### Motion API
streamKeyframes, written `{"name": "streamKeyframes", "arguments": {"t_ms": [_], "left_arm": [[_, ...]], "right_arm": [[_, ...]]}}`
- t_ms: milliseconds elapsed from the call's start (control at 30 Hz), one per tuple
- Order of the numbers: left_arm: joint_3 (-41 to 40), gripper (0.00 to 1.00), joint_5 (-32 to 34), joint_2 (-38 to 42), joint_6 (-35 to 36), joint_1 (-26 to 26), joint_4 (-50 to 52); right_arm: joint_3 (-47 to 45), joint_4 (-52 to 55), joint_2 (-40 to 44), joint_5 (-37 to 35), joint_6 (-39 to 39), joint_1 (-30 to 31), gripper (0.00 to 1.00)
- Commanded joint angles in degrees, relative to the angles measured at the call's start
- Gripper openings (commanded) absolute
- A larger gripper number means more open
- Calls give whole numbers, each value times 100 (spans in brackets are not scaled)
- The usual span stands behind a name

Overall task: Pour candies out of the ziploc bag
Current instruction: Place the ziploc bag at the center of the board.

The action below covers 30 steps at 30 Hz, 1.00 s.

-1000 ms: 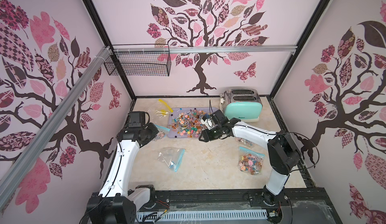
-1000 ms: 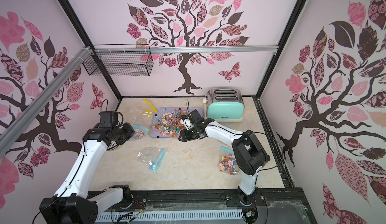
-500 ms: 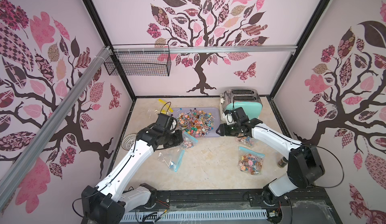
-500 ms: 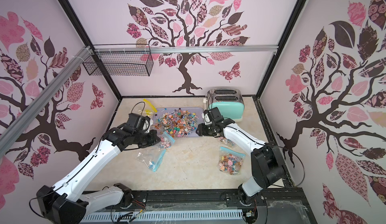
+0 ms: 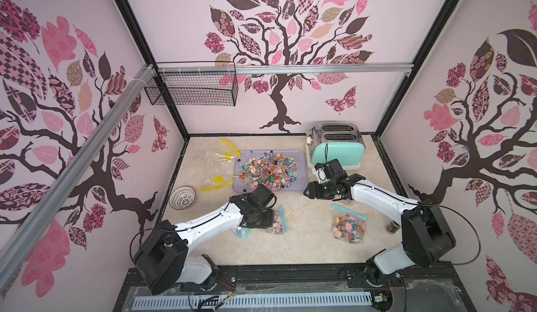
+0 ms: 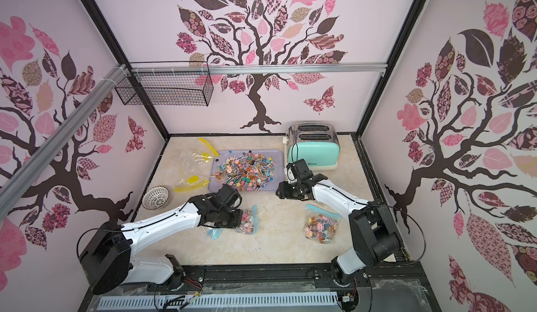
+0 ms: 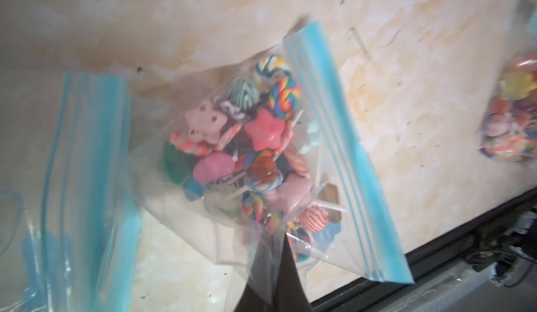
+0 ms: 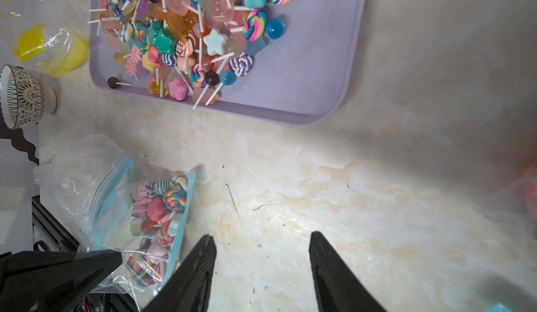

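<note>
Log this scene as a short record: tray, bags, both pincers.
tray: lilac, heaped with loose candies
left pincer: shut on a corner of the held bag
held bag: candies inside, blue zip strip; open or sealed, cannot tell
right pincer: open, empty, above bare table near the tray
second full bag: lying on the table, untouched
yellow-zip bags: empty, beside the tray

Pale pink walls (image 5: pixel 180 19), brown-and-pink tree decals (image 5: pixel 279 104). Beige marbled floor (image 5: pixel 305 238). Black corner posts (image 5: pixel 145 54). Aluminium rail (image 5: pixel 319 69) spans the back; wire basket (image 5: pixel 191 89) hung from it. Light even.
</note>
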State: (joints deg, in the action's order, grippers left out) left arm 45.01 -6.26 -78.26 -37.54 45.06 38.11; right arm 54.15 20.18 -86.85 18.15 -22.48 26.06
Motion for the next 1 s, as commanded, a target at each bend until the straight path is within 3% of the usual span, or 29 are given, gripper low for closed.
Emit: {"name": "streamKeyframes", "arguments": {"t_ms": [0,167,233,333,400,500,667,967], "left_arm": [[-296,4,328,171,-114,31,120],[-733,54,383,453,-309,29,595],[-766,68,333,583,-354,41,695],[-606,81,260,839,-394,55,766],[-341,85,198,970,-374,103,850],[187,81,75,994,-316,261,931],[681,38,-305,532,-414,492,589],[975,33,-164,-947,-875,840,-228]], "right_arm": [[6,-79,50,124,-28,12,57],[45,-93,-17,231,-28,6,57],[77,-78,-34,241,-20,8,57],[122,-75,-69,259,-11,13,57],[140,-58,-78,259,-2,6,57],[140,-35,-78,218,12,9,57],[114,64,-43,79,81,11,55],[-66,174,140,-40,279,-134,55]]}}
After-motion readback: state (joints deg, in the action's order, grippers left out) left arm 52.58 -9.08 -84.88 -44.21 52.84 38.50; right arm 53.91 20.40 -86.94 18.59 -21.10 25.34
